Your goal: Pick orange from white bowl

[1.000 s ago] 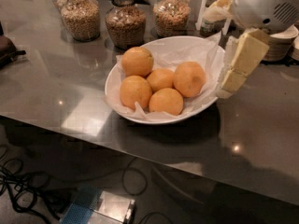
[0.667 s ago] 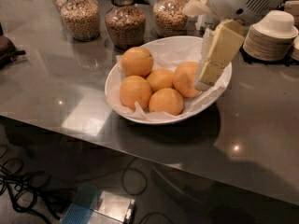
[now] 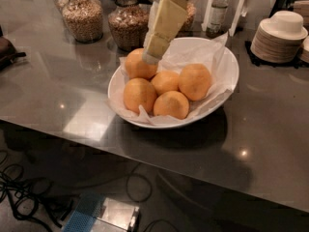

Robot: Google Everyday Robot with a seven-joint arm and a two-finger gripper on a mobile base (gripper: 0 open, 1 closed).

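Several oranges lie in the white bowl [image 3: 226, 62], which is lined with crinkled white paper and sits on the grey table. The back-left orange [image 3: 137, 66] is partly covered by my gripper [image 3: 153, 54], a cream-coloured piece that reaches down from the top of the view, with its tip right above or touching that orange. Other oranges lie in the middle [image 3: 165, 81], at the right [image 3: 194, 81], at the front left [image 3: 139, 94] and at the front [image 3: 171, 104].
Glass jars of grains [image 3: 83, 16] and nuts [image 3: 128, 25] stand behind the bowl, with a bottle [image 3: 218, 8] further right. A stack of small white dishes [image 3: 282, 35] sits at the back right. A dark object [image 3: 7, 50] lies at the left edge. Cables lie on the floor.
My gripper has moved left across the bowl, from its right rim to above the back-left orange. The oranges and bowl have not moved.
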